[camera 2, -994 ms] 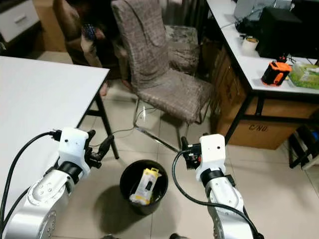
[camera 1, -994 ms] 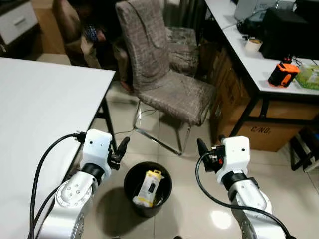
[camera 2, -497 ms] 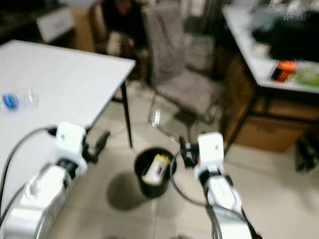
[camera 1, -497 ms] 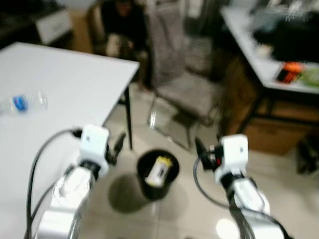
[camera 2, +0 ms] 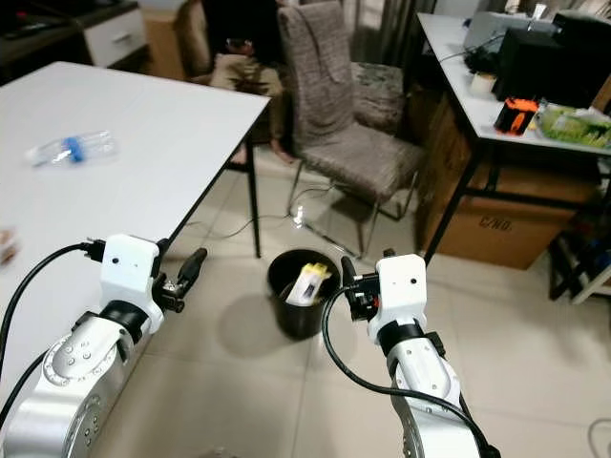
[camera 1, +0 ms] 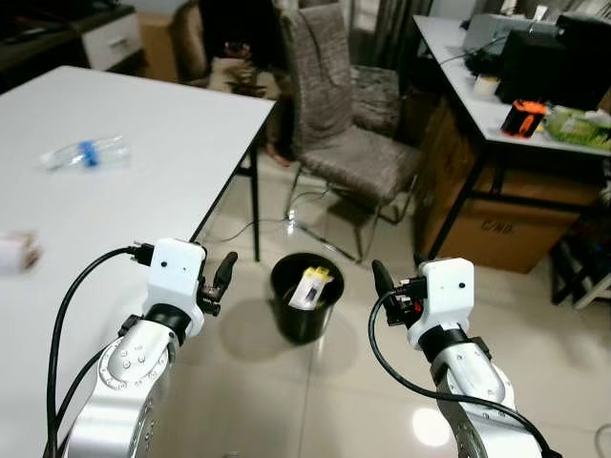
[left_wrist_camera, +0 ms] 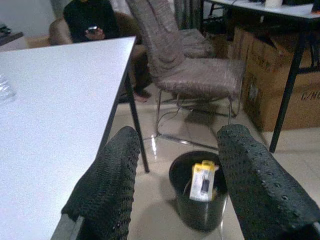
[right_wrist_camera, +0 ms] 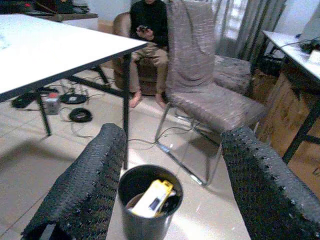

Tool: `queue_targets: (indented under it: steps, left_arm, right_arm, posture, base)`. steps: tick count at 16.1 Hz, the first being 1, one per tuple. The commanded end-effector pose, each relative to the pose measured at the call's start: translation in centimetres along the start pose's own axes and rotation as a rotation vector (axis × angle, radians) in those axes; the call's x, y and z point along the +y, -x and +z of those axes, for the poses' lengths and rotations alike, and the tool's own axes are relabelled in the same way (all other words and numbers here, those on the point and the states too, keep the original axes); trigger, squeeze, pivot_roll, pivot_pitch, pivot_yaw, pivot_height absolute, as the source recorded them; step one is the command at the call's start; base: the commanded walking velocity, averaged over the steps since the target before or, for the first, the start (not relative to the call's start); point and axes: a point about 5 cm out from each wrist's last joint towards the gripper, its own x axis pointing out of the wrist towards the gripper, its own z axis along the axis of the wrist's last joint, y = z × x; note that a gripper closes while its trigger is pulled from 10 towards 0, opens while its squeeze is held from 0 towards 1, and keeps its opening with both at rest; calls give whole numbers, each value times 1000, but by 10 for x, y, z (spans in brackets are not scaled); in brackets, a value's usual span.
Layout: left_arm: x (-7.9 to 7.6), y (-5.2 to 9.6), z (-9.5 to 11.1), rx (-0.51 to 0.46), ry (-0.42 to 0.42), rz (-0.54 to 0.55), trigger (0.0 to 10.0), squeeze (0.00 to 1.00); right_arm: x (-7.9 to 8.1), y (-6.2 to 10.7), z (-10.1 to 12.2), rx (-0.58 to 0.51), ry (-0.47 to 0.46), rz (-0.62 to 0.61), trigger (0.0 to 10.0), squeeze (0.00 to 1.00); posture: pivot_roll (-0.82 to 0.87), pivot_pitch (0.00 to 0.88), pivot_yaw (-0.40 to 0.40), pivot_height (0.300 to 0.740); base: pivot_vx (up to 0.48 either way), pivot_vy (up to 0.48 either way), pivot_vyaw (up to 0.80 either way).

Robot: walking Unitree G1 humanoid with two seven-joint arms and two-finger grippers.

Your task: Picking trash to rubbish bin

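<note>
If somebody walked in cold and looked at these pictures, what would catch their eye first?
Probably the black rubbish bin on the tiled floor between the two raised grippers, with a yellow package poking out of it. The left gripper and right gripper hang open and empty on either side. On the white table to the robot's left lies a clear plastic bottle.

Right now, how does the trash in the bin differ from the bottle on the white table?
The yellow package stands tilted inside the black bin on the floor; the plastic bottle lies flat on the white table. The package is opaque yellow and white; the bottle is clear with a blue label. Neither is held by an end effector.
</note>
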Motion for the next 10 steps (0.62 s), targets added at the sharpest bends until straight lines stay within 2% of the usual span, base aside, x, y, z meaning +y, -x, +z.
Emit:
queue_targets:
  steps: [1,8,10]
  left_arm:
    - [-1,1,2,-2,0,6,10000,0]
    - [1,1,2,-7,-4,22,10000,0]
    - [4,0,6,-46,-30,48,10000,0]
  right_arm:
    - [-3,-1,1,-7,8,-10,10000,0]
    - [-3,-2,1,-4,7,-1,10000,0]
    - [-1,-2,4,-28,24,28,10000,0]
  posture:
    - [-34,0,-34,740]
    - [-32,0,-38,740]
    - [-34,0,-38,740]
  base:
    - [-307,0,0]
    - [-299,0,0]
    - [0,0,0]
